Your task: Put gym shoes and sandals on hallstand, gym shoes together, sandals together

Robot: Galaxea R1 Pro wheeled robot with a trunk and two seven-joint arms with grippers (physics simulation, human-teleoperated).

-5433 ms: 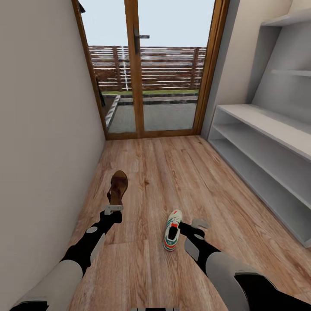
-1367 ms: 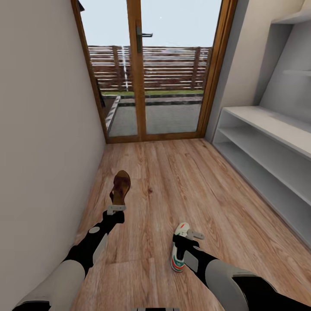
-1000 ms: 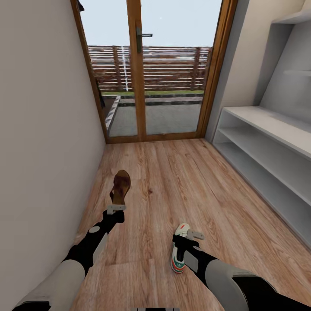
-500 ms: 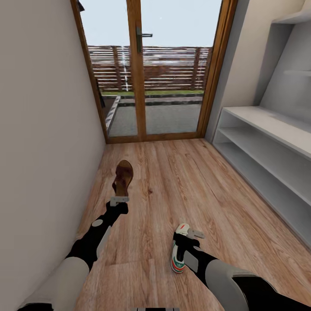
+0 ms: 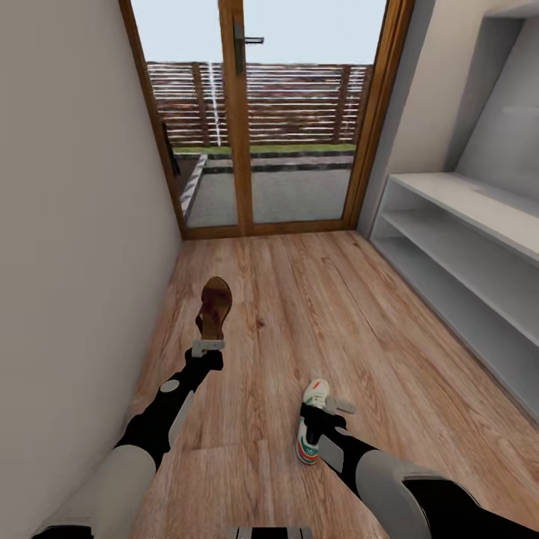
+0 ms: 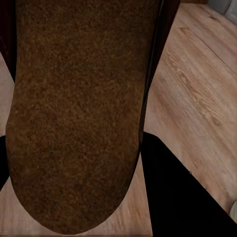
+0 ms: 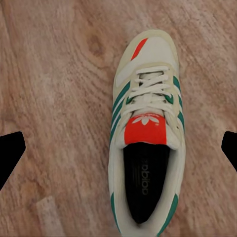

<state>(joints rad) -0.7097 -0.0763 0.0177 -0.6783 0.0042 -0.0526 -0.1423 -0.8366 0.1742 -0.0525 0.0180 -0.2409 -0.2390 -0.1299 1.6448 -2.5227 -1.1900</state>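
Note:
A dark brown sandal [image 5: 214, 307] hangs just off the corridor floor [image 5: 352, 322], toe pointing toward the door, with my left gripper [image 5: 208, 346] shut on its heel end. In the left wrist view the sandal's [image 6: 74, 113] insole is pressed close to the camera. One white gym shoe [image 5: 309, 427] with green stripes lies on the floor under my right gripper [image 5: 324, 410]. The right wrist view looks straight down on this gym shoe [image 7: 145, 148], with the fingertips [image 7: 11, 150] spread wide on either side of it, open and apart from it. The hallstand [image 5: 464, 247] runs along the right wall.
A wood-framed glass door [image 5: 247, 112] closes the corridor's far end. A plain wall [image 5: 75, 224] runs close along my left arm. The corridor is narrow, with bare planks between the shoes and the hallstand's lower shelf [image 5: 479, 314].
My left gripper has lifted the sandal and carried it slightly forward over the last second. The head view has tilted down a little. The right gripper holds still over the gym shoe.

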